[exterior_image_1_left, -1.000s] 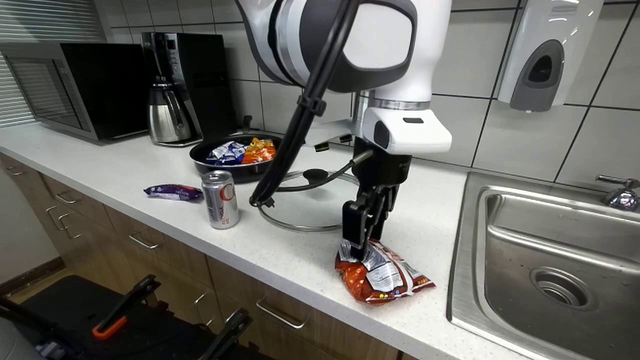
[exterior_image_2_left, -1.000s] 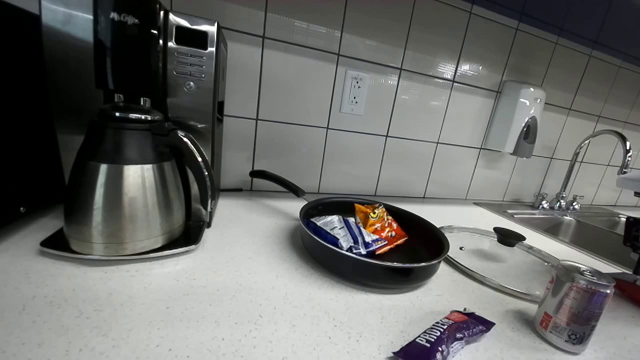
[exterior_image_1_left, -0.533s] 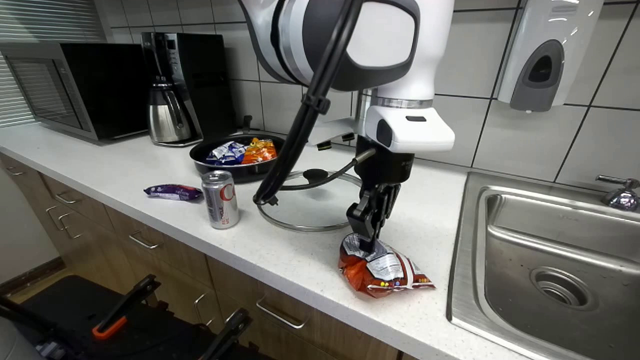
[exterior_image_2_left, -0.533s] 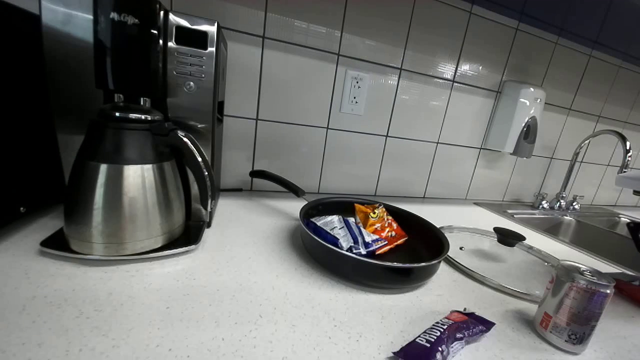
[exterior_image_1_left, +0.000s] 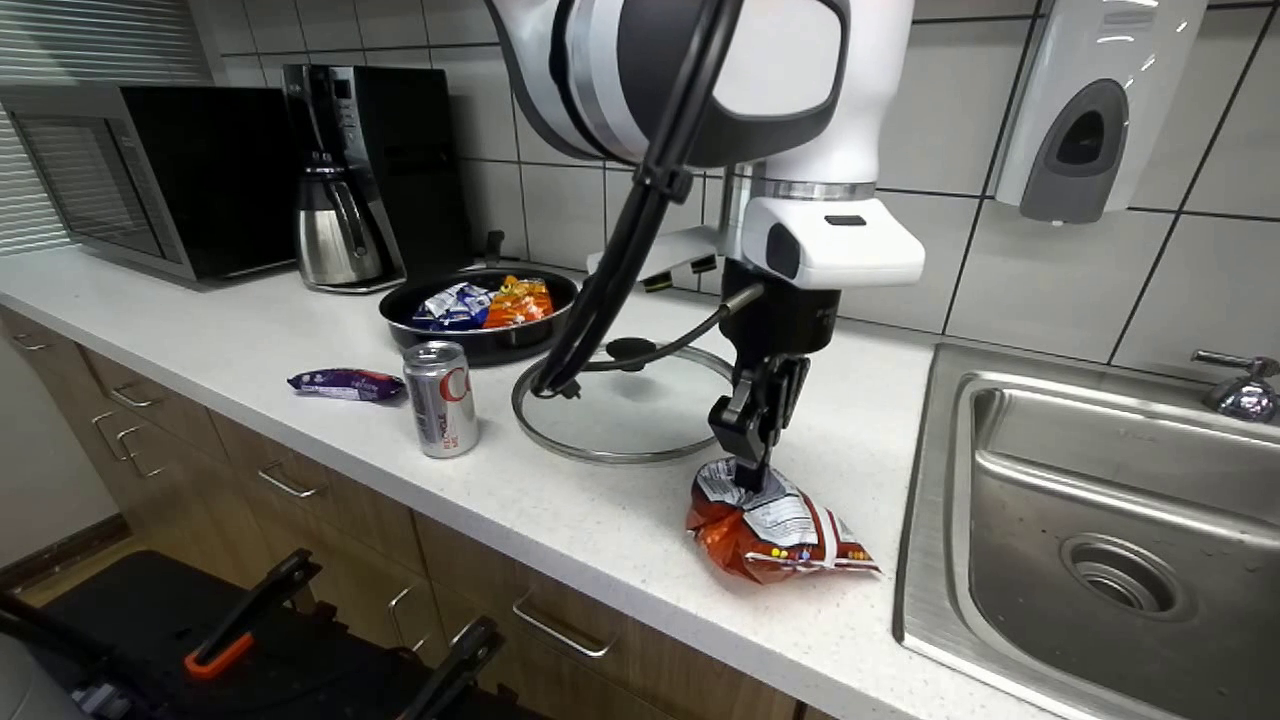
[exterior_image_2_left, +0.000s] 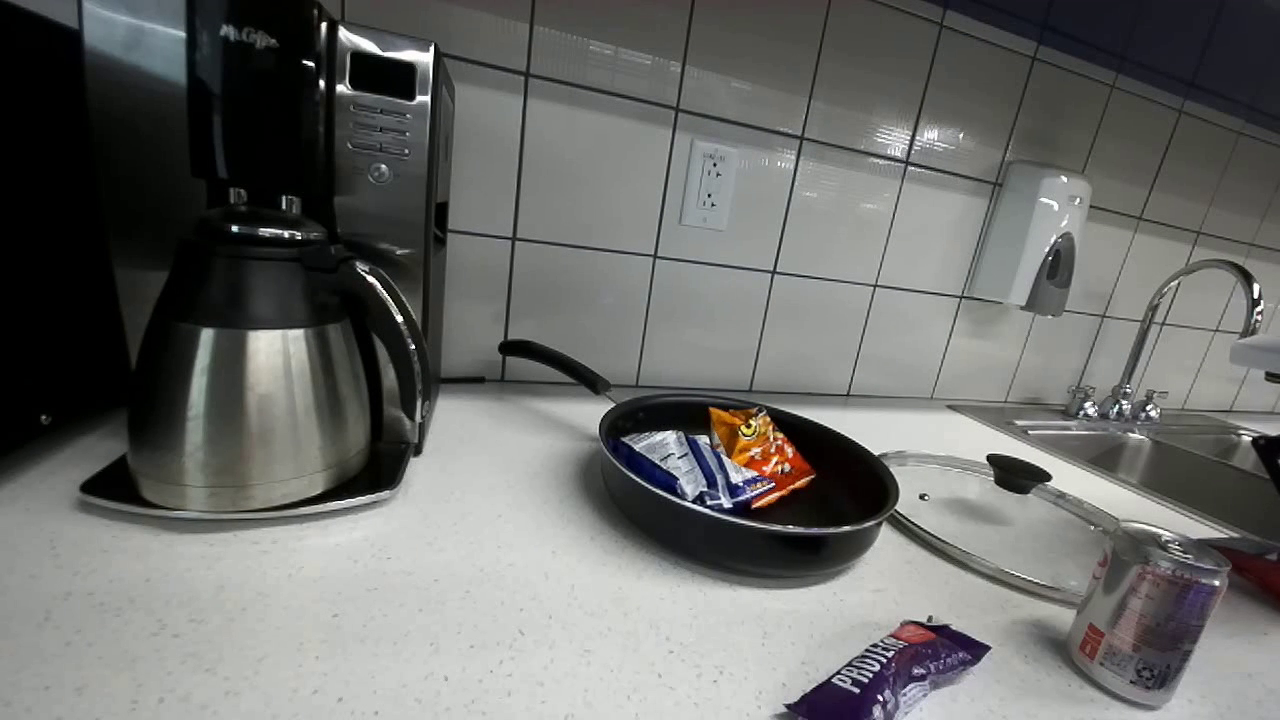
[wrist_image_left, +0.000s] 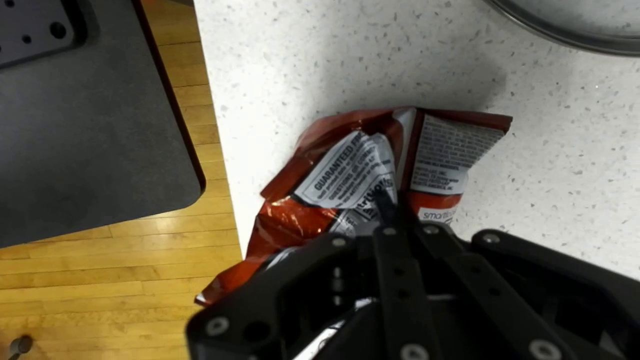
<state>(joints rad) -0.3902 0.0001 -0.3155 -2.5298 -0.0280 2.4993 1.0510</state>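
White-tiled wall (exterior_image_1_left: 985, 285), dark grout, above a speckled off-white countertop (exterior_image_1_left: 590, 520); wood-grain drawers (exterior_image_1_left: 650, 675) underneath.

Red snack bag (exterior_image_1_left: 775, 525), right of lower center: crinkly glossy film, puffy body, pale print panels, white stripe near its flat tapered end. Black gripper (exterior_image_1_left: 750, 485) above it, fingers closed, pinching the bag's top film; folds gather at the tips in wrist view.

Glass lid (exterior_image_1_left: 620, 425): round, steel rim, black knob, up-left of bag, apart. Dark round pan (exterior_image_2_left: 720, 550) mid-frame in an exterior view, holding blue bag (exterior_image_2_left: 690, 470) and orange bag (exterior_image_2_left: 765, 455), both foil-like. Aluminum can (exterior_image_2_left: 1150, 620) upright, lower right there; red sliver of the bag behind it. Purple wrapper (exterior_image_2_left: 890, 670) lower down.

Edges: counter front runs diagonally to lower right, strip of counter between it and bag. Brushed-steel sink (exterior_image_1_left: 925, 540) rim just beside the tapered end. Wrist view: lower-left bag corner shows over wood floor (wrist_image_left: 150, 270); true overhang, can't tell. Partly lifted or not, can't tell.

Bag's long axis: upper left to lower right, tapered end toward sink; wrist view, lower left to upper right.
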